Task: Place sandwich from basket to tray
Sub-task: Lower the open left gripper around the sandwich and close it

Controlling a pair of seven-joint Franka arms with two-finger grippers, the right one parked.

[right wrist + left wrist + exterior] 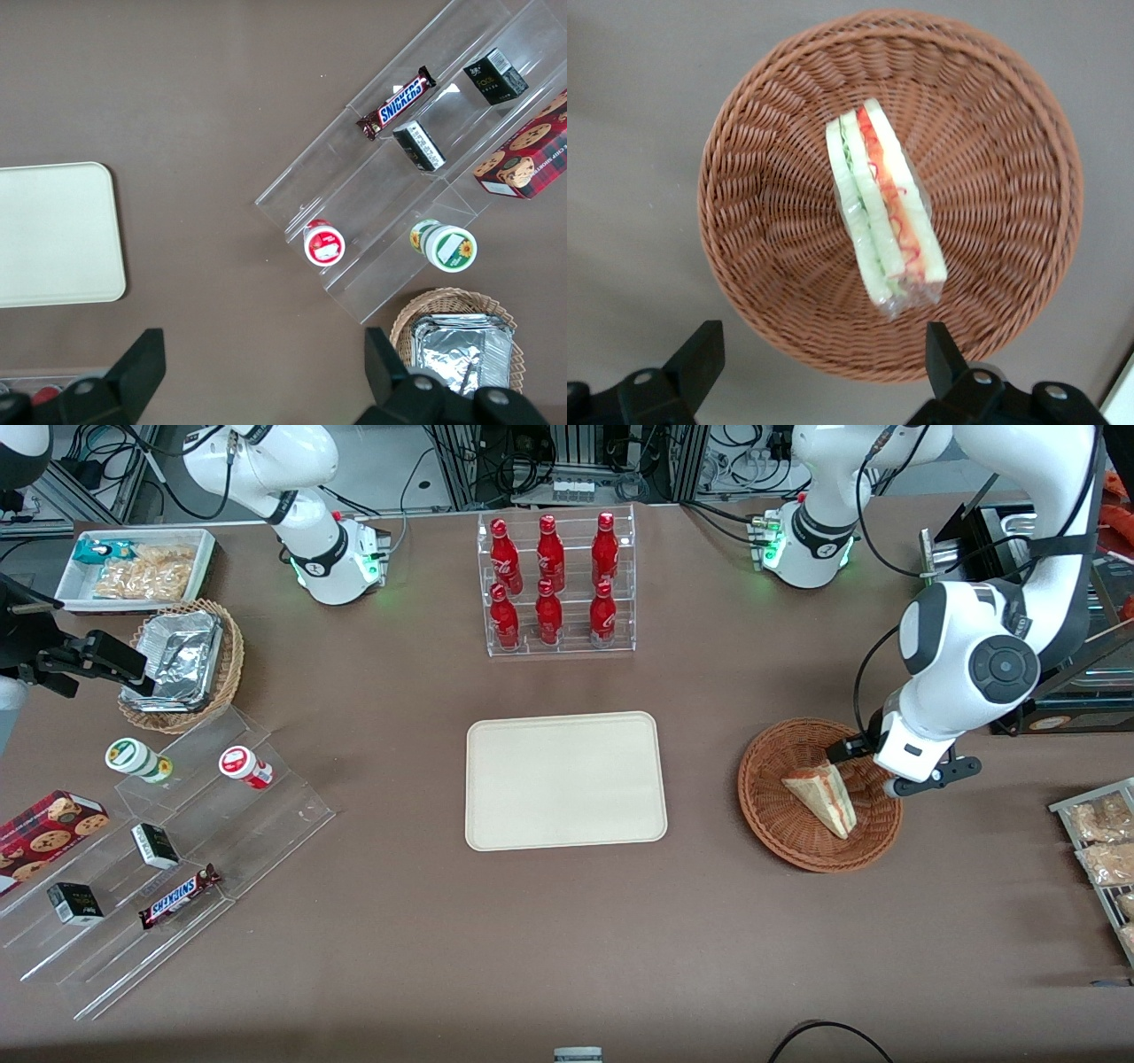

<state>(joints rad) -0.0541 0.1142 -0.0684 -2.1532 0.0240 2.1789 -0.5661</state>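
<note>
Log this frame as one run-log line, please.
stage: approach | gripper: open, above basket | sandwich: in basket, ungrasped | tray: holds nothing

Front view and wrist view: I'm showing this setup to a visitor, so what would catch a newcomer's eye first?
Probably the sandwich, a pale wedge with red and green filling, lying in the round reddish-brown basket toward the working arm's end of the table. The gripper hangs open just above it. Next, the empty cream tray mid-table, and the rack of red bottles farther from the front camera.
</note>
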